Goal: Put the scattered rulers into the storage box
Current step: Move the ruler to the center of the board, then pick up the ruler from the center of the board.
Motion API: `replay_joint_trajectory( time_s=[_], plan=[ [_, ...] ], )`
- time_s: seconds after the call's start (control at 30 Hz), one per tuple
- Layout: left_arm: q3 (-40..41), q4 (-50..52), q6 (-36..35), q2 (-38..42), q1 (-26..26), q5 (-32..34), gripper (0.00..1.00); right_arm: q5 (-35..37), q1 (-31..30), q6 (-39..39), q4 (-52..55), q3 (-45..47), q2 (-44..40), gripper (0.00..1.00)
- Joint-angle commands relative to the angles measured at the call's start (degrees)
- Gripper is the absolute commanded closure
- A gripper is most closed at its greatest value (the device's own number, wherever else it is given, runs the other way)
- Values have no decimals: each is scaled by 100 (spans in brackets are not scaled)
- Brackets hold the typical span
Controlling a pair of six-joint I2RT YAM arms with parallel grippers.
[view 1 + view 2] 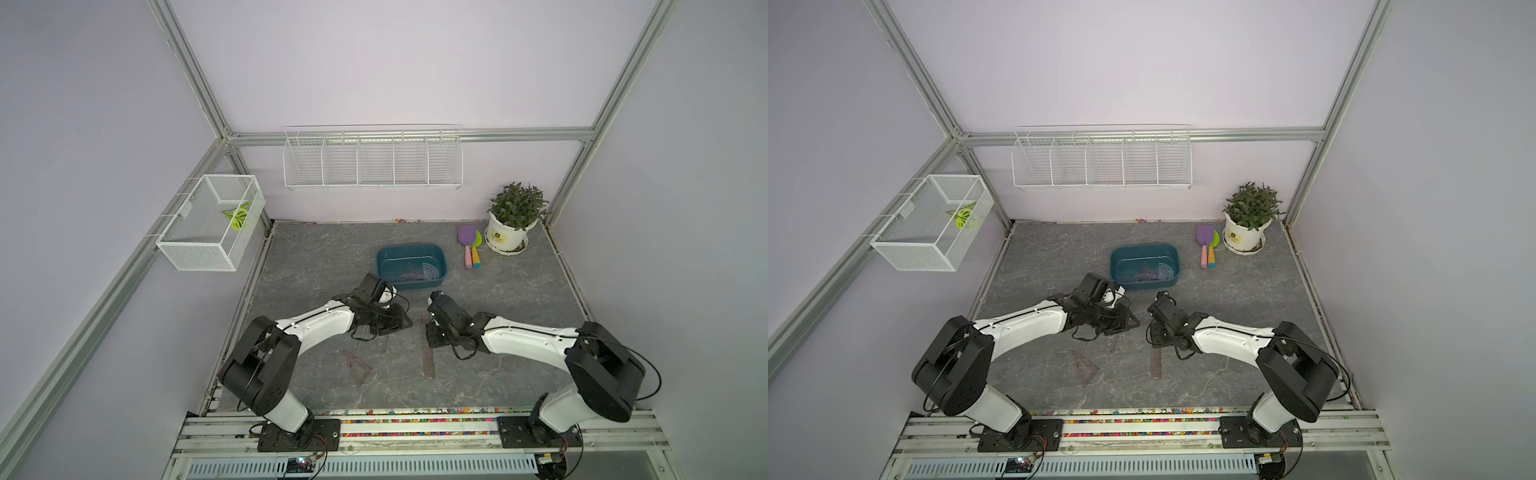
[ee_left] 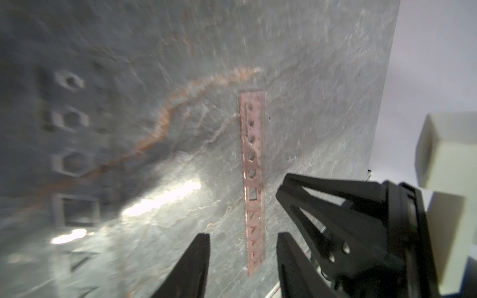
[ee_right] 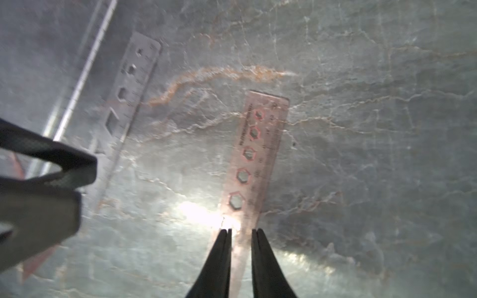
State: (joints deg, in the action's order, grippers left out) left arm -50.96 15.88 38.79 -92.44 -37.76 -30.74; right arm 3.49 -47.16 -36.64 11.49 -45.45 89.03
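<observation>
The dark teal storage box (image 1: 409, 248) (image 1: 1144, 248) stands mid-table with a bluish protractor (image 1: 430, 272) and a purple triangle in it. A brownish ruler (image 3: 260, 144) (image 1: 428, 361) (image 2: 253, 165) lies in front of it. My right gripper (image 3: 242, 230) (image 1: 432, 336) hovers slightly open just above this ruler. My left gripper (image 2: 244, 234) (image 1: 397, 324) hovers open just left of it, nothing between its fingers. A clear ruler (image 3: 131, 85) (image 2: 72, 160) lies beside the left gripper. A brown triangle (image 1: 358, 365) (image 1: 1086, 365) lies nearer the front.
Purple and green toy shovels (image 1: 469, 245) and a potted plant (image 1: 507, 239) sit at the back right. A white mesh basket (image 1: 208, 224) hangs on the left wall and a long wire rack (image 1: 372, 160) on the back wall. Both wrists are close together.
</observation>
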Motion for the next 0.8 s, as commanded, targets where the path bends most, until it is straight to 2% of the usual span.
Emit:
replay_joint_trajectory(
  time_s=[0.0,0.33,0.77],
  plan=[
    [-105,-281,-11,-275,-123,-407,58,-442,89,8,-550,307,-81,85],
    [-294,-400,-73,-846,-257,-536,58,-594,238,-21,-858,651,-224,96],
    [-376,-460,-48,-1163,-258,-551,57,-673,238,-61,-1014,719,-47,97]
  ],
)
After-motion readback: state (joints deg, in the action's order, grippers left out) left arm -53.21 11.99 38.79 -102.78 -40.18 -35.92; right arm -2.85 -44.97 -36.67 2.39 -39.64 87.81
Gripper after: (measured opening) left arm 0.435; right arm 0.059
